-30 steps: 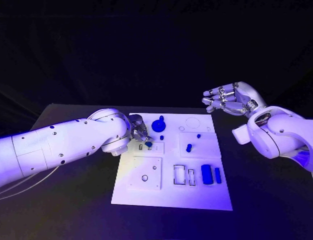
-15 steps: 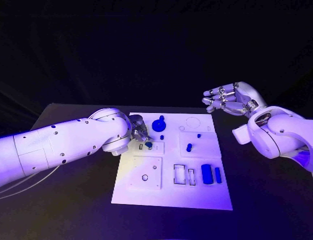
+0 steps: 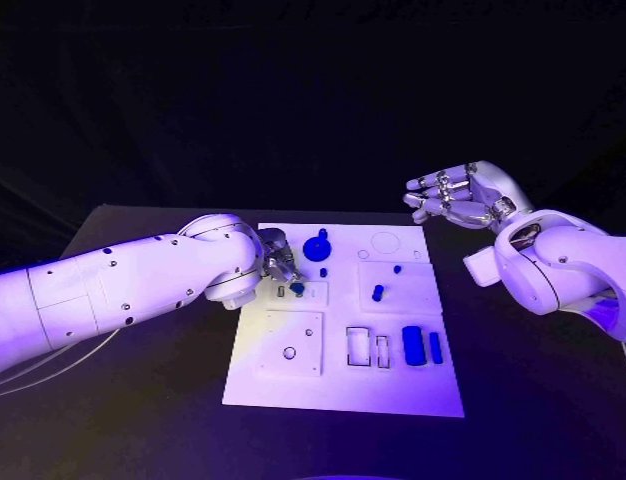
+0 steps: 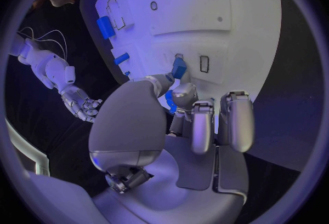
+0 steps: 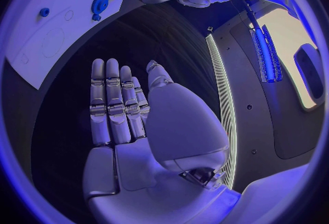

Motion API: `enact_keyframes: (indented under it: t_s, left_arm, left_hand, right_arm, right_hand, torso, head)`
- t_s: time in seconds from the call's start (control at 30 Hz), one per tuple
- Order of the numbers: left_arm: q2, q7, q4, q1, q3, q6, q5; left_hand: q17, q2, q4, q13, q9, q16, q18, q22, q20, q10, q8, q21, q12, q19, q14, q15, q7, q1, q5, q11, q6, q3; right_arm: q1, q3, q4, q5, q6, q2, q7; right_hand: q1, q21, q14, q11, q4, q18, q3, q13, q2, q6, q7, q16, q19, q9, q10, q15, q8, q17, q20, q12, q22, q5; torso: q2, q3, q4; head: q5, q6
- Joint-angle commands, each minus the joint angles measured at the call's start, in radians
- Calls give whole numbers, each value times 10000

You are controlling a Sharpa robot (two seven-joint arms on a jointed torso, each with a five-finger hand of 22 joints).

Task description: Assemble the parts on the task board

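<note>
The white task board (image 3: 345,385) lies in the middle of the table. My left hand (image 3: 276,262) reaches over its far left part and pinches a small blue part (image 3: 297,288) between thumb and a finger, right beside a small rectangular slot (image 3: 282,292). In the left wrist view the same blue part (image 4: 178,67) sits at the fingertips, next to the slot (image 4: 203,63). My right hand (image 3: 457,200) hangs raised off the board's far right corner, fingers apart and holding nothing; its palm (image 5: 123,106) faces the board (image 5: 41,43).
A round blue knob (image 3: 318,247) stands at the board's far side. Small blue pieces (image 3: 378,294) lie mid-board. A blue block (image 3: 413,346) and a thin blue bar (image 3: 434,348) lie right of two rectangular slots (image 3: 359,347). A raised square with a hole (image 3: 290,352) is near left.
The left hand has barely shifted, still holding the blue part by the slot. The right hand has stayed where it was.
</note>
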Motion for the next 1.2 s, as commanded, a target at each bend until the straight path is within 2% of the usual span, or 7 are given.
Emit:
enact_keyframes:
  t_s: [0.03,0.43,1.2]
  left_arm:
    - [29,-53,11,-1,2,254,-40]
    - [36,-69,-8,-1,2,363,85]
    - [36,-163,-59,-1,2,397,159]
  left_hand:
    - [2635,-12,-855,-3,1165,31,-117,792,1,59,51,38,-31,55,1037,-59,-113,-147,55,-27,32,920]
    - [2635,-90,-366,37,1176,31,-115,790,-28,99,-1,29,17,48,1037,-107,-193,-750,51,-83,169,560]
    - [2635,-135,90,70,1121,31,-117,804,-53,87,-144,28,42,58,1037,-121,-199,-1106,51,-91,296,55]
  right_arm:
    - [-6,1,-2,-14,125,2,66]
    - [-7,1,-9,-4,121,-7,67]
    - [-8,1,-26,9,136,-3,61]
  right_hand:
    - [-99,-69,-70,58,-24,116,2,-10,1,-80,-11,-12,-42,-4,-27,3,-26,-18,30,-60,-10,-56]
    - [-106,-74,-74,60,-22,116,5,-13,11,-83,-10,-11,-44,-4,-30,6,-26,-23,32,-60,-20,-63]
    - [-121,-85,-86,63,-19,116,1,-19,15,-87,-7,-13,-48,-3,-35,11,-26,-34,37,-61,-36,-74]
  torso:
    - [-2,4,2]
    - [1,-5,15]
    - [-3,-6,8]
  head:
    - [-8,-7]
    - [4,-22]
    - [1,-15]
